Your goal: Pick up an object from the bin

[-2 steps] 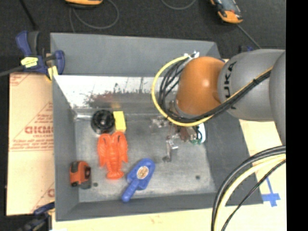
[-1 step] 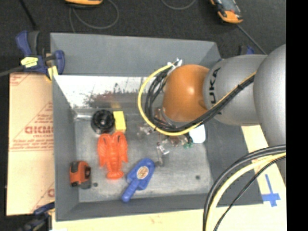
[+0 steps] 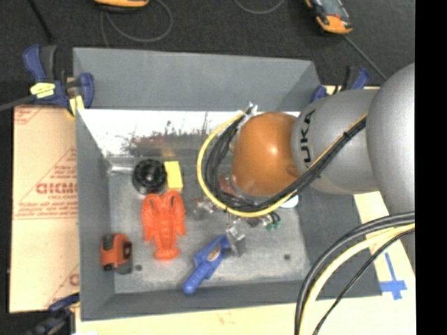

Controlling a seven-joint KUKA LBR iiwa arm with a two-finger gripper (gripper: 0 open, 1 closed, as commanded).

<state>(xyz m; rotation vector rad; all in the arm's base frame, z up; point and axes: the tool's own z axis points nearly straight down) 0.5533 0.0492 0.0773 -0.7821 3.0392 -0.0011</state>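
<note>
Arm: reaches into the bin (image 3: 94, 208) from the right. Its orange cover (image 3: 262, 152) and looped cables hang over the middle of the floor.
Hand (image 3: 235, 234): low over the bin floor, just under the orange cover, right of centre.
Hand state: cannot tell whether it is open or closed; nothing is seen gripped in it.
Nearest thing: a long blue plastic piece (image 3: 205, 261) lying aslant on the floor. Its upper end is just beside the hand, below and to the left, and the rest runs off toward the near wall.
Left of the hand: an orange toy lobster (image 3: 164, 223), apart from it.
Behind the lobster, toward the far wall: a yellow block (image 3: 173, 175) touching a black round thing (image 3: 148, 174).
Near left corner: a small orange-and-black thing (image 3: 115, 251).
Right of the hand: a small green thing (image 3: 272, 221), partly under the cables.
</note>
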